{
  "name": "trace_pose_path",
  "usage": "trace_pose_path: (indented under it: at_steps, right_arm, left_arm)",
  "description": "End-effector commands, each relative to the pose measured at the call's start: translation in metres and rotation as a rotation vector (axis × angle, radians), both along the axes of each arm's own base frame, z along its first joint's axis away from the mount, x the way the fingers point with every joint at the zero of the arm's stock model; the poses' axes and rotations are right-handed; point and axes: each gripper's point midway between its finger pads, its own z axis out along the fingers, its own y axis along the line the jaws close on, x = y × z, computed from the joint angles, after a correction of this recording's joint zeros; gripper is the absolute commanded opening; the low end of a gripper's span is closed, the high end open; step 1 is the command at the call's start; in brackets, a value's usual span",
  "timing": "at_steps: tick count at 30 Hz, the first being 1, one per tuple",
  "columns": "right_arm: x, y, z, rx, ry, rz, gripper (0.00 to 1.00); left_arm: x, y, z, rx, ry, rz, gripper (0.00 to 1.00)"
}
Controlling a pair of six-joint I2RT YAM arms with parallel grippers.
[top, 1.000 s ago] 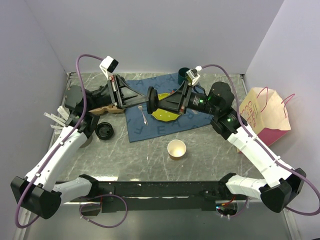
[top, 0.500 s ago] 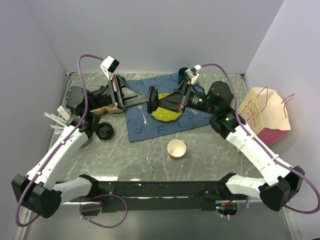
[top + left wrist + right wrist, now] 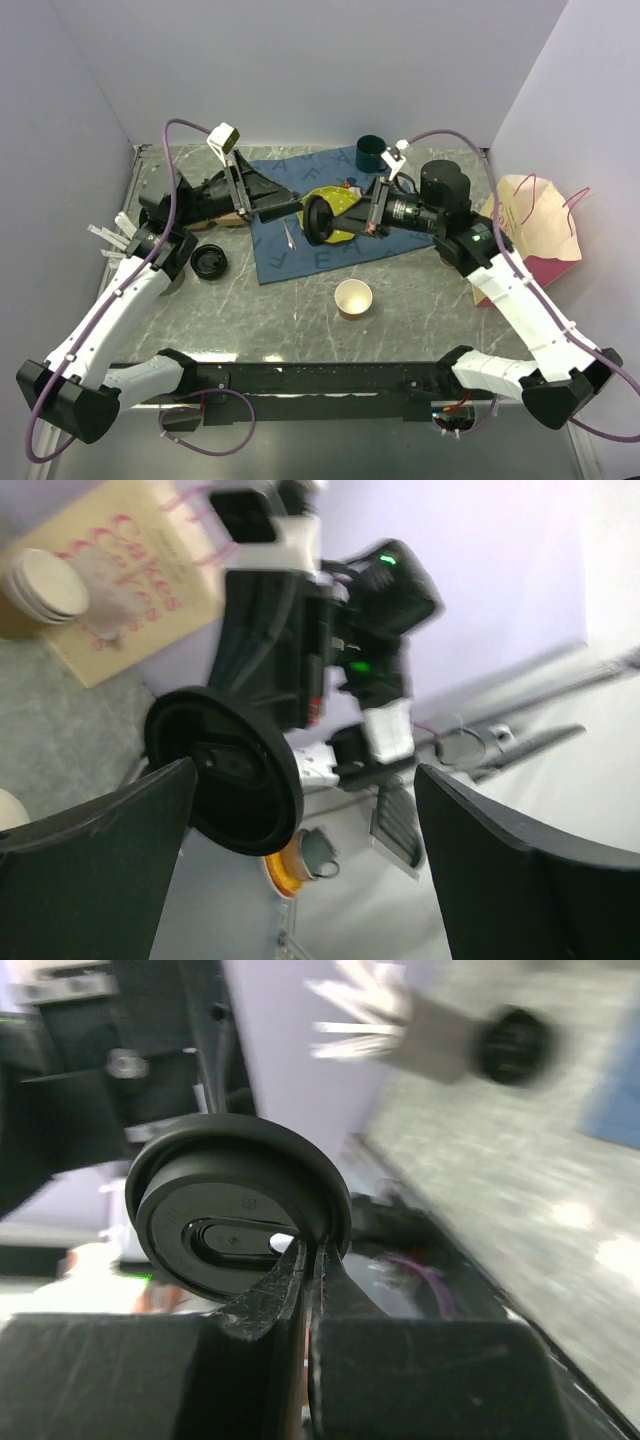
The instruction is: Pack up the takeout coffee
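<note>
No lidded takeout coffee shows. A round black plastic lid (image 3: 320, 220) hangs in the air over the blue cloth, and my right gripper (image 3: 337, 222) is shut on its rim. In the right wrist view the lid (image 3: 235, 1205) stands on edge, pinched at the fingertips of that gripper (image 3: 310, 1260). My left gripper (image 3: 290, 207) is open just left of the lid, not touching it. In the left wrist view the lid (image 3: 225, 770) floats near the left finger (image 3: 100, 870). A lidless tan paper cup (image 3: 353, 298) stands upright on the table in front.
A blue cloth (image 3: 300, 255) carries a yellow plate (image 3: 345, 203) and a metal utensil (image 3: 289, 233). A dark green mug (image 3: 370, 152) stands at the back. A second black lid (image 3: 210, 262) lies at the left. A pink-and-tan paper bag (image 3: 530, 230) stands at the right.
The left gripper has opened and let go of the black lid. The right gripper has closed on its rim and carried it slightly right and toward the front.
</note>
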Motion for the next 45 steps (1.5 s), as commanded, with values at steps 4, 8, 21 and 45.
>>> trace_pose_path:
  at_steps: [4,8,21,45]
  right_arm:
    - [-0.027,-0.097,-0.110,-0.655,0.087,-0.142,0.00]
    - [-0.038,-0.124,-0.146,-0.809,0.171,-0.173,0.00]
    - [-0.023,-0.129,-0.196,-1.088,0.237,-0.247,0.00]
    - [-0.010,-0.089,-0.245,-1.222,0.275,-0.198,0.00]
  left_arm:
    - [0.045,0.017,-0.067,0.307,0.068,0.255,0.97]
    - [0.070,0.031,-0.131,0.501,0.161,0.353,0.97]
    - [0.075,0.035,-0.228,0.762,0.192,0.320,0.97]
    - [0.074,0.025,-0.264,0.801,0.212,0.215,0.92]
